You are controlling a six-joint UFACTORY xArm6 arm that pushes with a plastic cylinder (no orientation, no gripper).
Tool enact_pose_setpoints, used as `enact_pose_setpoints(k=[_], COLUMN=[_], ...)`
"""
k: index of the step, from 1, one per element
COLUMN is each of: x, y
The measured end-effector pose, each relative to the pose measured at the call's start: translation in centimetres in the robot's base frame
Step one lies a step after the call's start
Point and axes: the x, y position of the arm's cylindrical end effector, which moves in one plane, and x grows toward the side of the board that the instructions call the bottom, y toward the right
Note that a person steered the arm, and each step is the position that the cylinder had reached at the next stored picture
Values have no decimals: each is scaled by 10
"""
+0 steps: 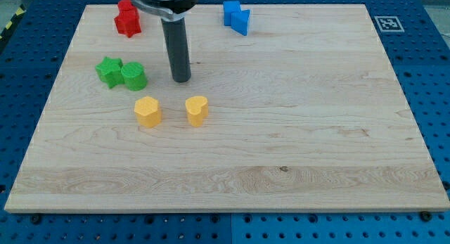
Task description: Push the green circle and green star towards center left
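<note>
Green star (108, 70) and green circle (133, 76) sit touching at the desk's (295, 131) left side, upper half, star to the view's left of the circle. The pair's long axis runs roughly left-right, dipping slightly toward the circle. My tip (181, 79) rests on the desk just right of the circle, apart from it. No end effector, only the rod, so nothing to open or close. Two red blocks (127, 17) and two blue blocks (236, 16) lie near the top edge; two yellow blocks (148, 111) (197, 110) lie below the tip. A square fiducial tag (386, 23), no readable text, marks the top-right corner.
</note>
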Motion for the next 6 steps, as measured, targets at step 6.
enact_pose_setpoints(k=[6], x=[1], y=[-84])
